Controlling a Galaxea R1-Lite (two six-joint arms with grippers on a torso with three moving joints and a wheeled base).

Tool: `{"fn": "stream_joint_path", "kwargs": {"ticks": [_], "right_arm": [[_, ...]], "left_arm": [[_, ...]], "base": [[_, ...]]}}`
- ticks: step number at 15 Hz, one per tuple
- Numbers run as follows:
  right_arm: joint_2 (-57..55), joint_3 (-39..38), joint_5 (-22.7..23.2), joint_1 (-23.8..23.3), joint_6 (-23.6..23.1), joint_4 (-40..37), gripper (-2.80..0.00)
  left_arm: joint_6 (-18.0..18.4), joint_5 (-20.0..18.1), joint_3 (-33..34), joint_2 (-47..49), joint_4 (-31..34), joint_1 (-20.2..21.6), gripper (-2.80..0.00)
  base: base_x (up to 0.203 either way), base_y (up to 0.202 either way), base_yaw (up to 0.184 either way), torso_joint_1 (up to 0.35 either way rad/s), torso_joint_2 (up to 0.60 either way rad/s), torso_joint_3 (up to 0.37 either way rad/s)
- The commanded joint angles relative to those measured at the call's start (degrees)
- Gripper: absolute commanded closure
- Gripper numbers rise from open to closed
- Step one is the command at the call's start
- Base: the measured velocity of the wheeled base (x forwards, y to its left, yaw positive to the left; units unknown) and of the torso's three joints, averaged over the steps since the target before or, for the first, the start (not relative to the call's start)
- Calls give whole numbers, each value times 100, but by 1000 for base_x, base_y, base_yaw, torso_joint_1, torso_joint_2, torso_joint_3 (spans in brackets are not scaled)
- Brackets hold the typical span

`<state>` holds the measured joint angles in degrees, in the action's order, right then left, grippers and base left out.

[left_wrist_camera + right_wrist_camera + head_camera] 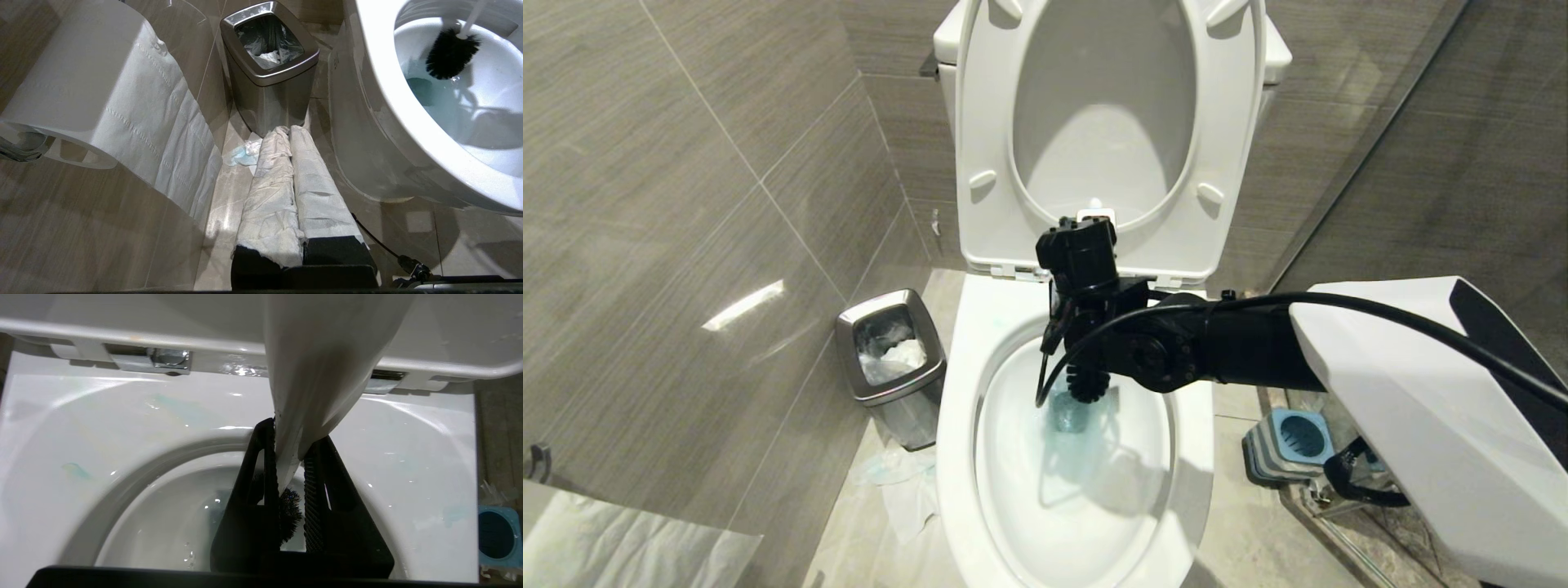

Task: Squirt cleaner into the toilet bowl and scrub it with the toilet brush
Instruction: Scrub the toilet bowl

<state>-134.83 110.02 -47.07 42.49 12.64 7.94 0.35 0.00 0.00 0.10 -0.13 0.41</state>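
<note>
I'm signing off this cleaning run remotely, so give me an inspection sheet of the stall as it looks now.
Surface: floor tiled, damp sheen by the bin.
Job's things: toilet bowl with seat up, bluish water inside; toilet brush with bristles in the bowl; blue-topped holder on the floor beside the toilet.
Clutter: steel bin with a liner; crumpled tissue on the floor; paper roll on the wall.
Grippers: right gripper shut on the brush handle over the bowl; left gripper shut, paper-wrapped, held up short of the bin.
Cables: black cable along the right arm.
Surroundings: grey tiled walls.
</note>
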Motion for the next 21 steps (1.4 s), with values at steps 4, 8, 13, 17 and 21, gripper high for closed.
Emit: {"fn": "stream_joint_path", "kwargs": {"ticks": [4,8,13,17,21], "right_arm": [[998,-1510,81,-60,42,42,0],[1728,-2645,180,21,62,271,0],[2118,-3064,156,336,159,367,0],[2392,-3362,145,567,219,364,0],[2585,-3682,128,818,332,358,0]], "left_arm": [[0,0,0,-1,-4,3,0],[0,0,-2,-1,-2,2,0],[0,0,0,-1,-3,10,0],[0,5,0,-1,-4,2,0],[0,0,0,-1,2,2,0]], "base": [[0,0,0,0,0,0],[0,0,0,0,0,0],[0,0,0,0,0,0],[0,0,0,0,0,0],[0,0,0,0,0,0]]}}
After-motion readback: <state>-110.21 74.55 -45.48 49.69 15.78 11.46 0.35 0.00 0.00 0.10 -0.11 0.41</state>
